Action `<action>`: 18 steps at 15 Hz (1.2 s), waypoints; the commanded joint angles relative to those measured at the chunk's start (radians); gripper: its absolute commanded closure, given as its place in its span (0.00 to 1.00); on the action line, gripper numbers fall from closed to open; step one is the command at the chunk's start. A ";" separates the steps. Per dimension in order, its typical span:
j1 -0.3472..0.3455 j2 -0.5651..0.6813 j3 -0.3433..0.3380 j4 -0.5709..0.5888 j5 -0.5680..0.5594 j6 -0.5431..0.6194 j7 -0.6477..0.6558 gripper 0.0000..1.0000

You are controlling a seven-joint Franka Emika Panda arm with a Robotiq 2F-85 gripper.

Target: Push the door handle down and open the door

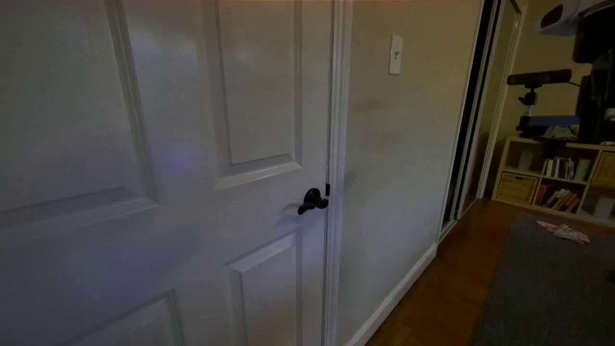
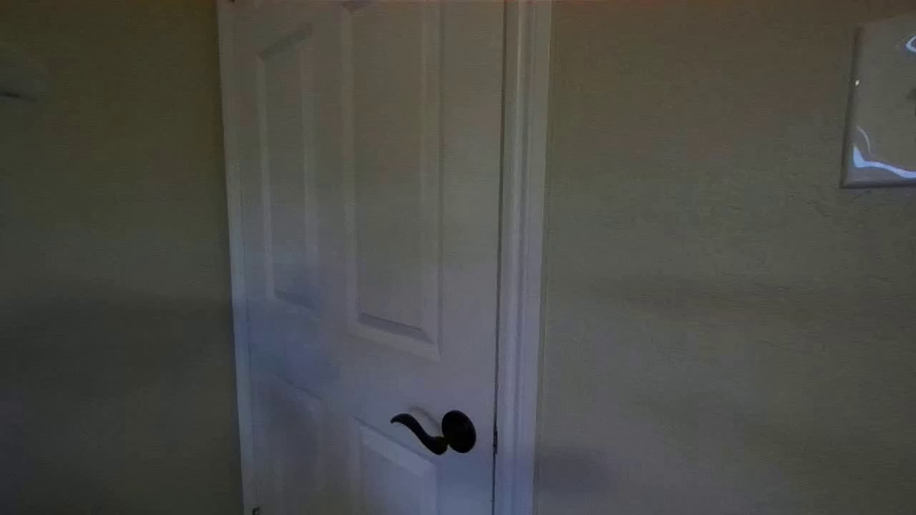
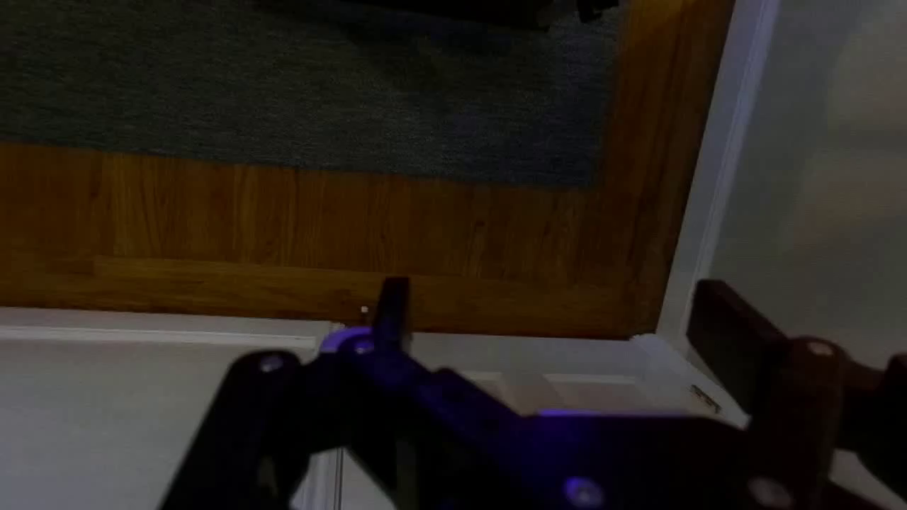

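How near the door handle (image 2: 447, 436) and gripper (image 3: 554, 312) stand to each other I cannot tell. In the wrist view the gripper's dark fingers (image 3: 392, 315) are spread wide, one toward the left and one toward the right, with wood floor (image 3: 234, 212) and a white surface (image 3: 482, 347) seen through the gap. Farther off in that view lies a dark grey rug (image 3: 319, 92), and at the right a pale wall (image 3: 829, 198) meets a white baseboard (image 3: 723, 163). In both exterior views the handle, near-black, sits on the right side of the white paneled door (image 2: 390, 243), near its edge, with its lever (image 2: 424, 438) reaching left from a round rose (image 2: 461, 431). The door stands in its white frame (image 2: 524, 236), a thin dark line running down between them. Right of the frame, in an exterior view, a light switch (image 1: 395, 55) is on the wall; in an exterior view a framed piece (image 2: 884, 107) hangs well apart to the right. At the far right a shelf unit (image 1: 522, 140) holds books (image 1: 559, 168) and baskets (image 1: 516, 188), a dark bar-shaped device (image 1: 539, 78) shows above it on a slim mount (image 1: 529, 100), and a crumpled cloth (image 1: 564, 231) lies on the rug.
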 commanded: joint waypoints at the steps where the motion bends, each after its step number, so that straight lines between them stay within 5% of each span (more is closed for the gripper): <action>1: -0.009 0.001 0.008 0.002 0.004 -0.002 -0.004 0.00; 9: -0.005 0.025 0.020 0.003 0.013 0.032 0.019 0.00; 18: -0.013 0.345 0.149 0.135 0.051 0.323 0.415 0.00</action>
